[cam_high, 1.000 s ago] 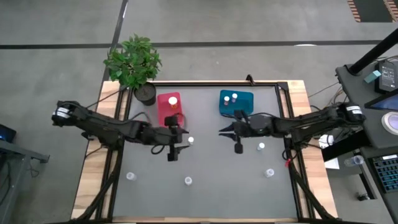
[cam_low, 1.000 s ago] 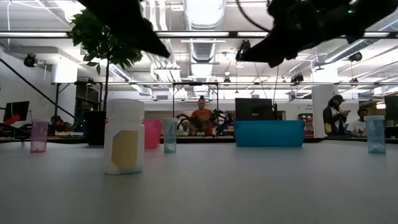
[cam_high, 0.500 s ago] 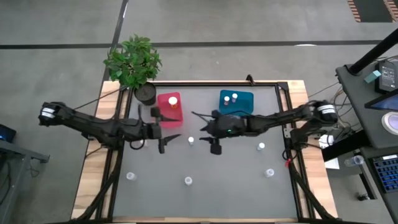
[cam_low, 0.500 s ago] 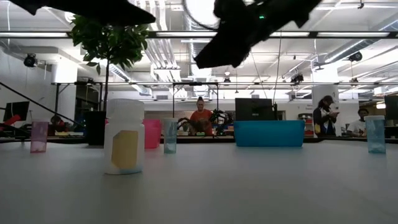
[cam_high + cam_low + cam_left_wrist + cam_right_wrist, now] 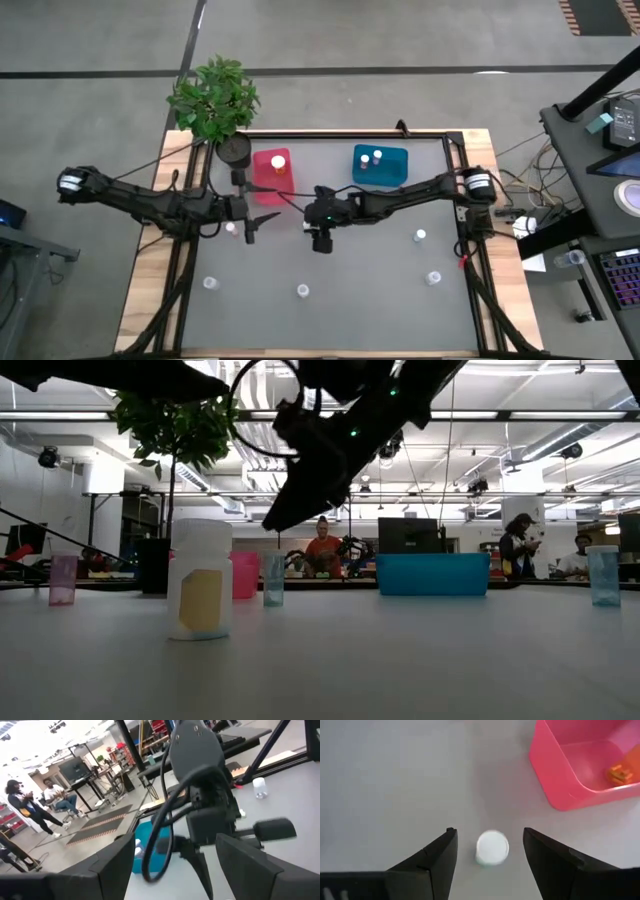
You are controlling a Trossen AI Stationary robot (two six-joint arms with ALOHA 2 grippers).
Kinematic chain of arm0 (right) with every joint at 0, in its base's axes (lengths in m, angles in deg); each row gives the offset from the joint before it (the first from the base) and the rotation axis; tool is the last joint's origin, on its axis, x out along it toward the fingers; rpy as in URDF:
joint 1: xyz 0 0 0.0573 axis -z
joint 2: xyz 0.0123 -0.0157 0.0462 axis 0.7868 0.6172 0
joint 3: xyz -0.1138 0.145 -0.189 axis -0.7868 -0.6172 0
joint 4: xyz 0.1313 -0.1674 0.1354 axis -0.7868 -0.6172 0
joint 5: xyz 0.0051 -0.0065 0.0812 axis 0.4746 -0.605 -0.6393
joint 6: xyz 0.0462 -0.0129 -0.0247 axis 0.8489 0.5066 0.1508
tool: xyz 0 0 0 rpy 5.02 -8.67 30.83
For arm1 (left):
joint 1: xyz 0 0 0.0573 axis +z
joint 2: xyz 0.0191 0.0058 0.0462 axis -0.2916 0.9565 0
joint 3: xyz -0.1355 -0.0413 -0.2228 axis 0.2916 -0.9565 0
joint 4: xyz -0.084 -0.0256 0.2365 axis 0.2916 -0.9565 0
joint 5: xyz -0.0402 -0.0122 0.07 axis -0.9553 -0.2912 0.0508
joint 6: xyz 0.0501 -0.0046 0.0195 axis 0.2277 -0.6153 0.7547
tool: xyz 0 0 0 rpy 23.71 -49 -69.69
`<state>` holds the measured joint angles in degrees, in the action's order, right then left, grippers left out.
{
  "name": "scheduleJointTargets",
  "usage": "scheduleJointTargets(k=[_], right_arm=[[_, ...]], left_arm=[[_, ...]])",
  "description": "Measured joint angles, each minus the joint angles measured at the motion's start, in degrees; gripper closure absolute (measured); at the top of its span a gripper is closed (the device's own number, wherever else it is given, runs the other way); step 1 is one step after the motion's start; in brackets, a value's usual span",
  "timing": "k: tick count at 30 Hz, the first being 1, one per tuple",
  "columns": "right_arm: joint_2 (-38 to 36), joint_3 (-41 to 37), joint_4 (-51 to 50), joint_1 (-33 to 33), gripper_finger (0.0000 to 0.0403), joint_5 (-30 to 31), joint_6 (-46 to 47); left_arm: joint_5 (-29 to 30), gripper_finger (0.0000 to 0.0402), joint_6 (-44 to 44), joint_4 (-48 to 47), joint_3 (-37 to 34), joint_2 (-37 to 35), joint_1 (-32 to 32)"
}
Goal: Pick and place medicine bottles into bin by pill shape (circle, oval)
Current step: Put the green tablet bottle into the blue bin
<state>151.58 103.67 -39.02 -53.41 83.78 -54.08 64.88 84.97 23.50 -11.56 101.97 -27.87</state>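
Note:
A small white-capped medicine bottle (image 5: 492,848) stands upright on the grey table, near the pink bin (image 5: 272,173). My right gripper (image 5: 489,831) hovers open above it, one finger to each side and neither touching; in the low view its tip (image 5: 272,524) hangs just over the bottle (image 5: 273,578). My left gripper (image 5: 262,219) waits open just left of it. The pink bin holds one bottle (image 5: 278,161). The teal bin (image 5: 381,166) holds two.
More bottles stand loose on the table: near left (image 5: 210,283), near middle (image 5: 302,290), right (image 5: 420,236) and near right (image 5: 433,278). A potted plant (image 5: 216,100) stands at the far left corner. A black frame (image 5: 350,133) rims the table.
My right gripper has swept from beside the teal bin toward the table's left and come down over the bottle near the pink bin. My left gripper has drawn back toward the left edge. The bottles have stayed put.

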Motion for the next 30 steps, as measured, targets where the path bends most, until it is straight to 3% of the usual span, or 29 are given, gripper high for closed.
scheduleJointTargets(k=[16,30], right_arm=[[2.62,0.42,-2.45,0.18,0.0198,0.02,0.92],[5.26,-0.42,3.07,0.18,0.0232,0.02,-0.19]], left_arm=[[0.08,0.0143,0.30,0.17,0.00,0.50,0.02],[0.22,0.0143,0.30,0.54,0.00,0.52,0.02]])
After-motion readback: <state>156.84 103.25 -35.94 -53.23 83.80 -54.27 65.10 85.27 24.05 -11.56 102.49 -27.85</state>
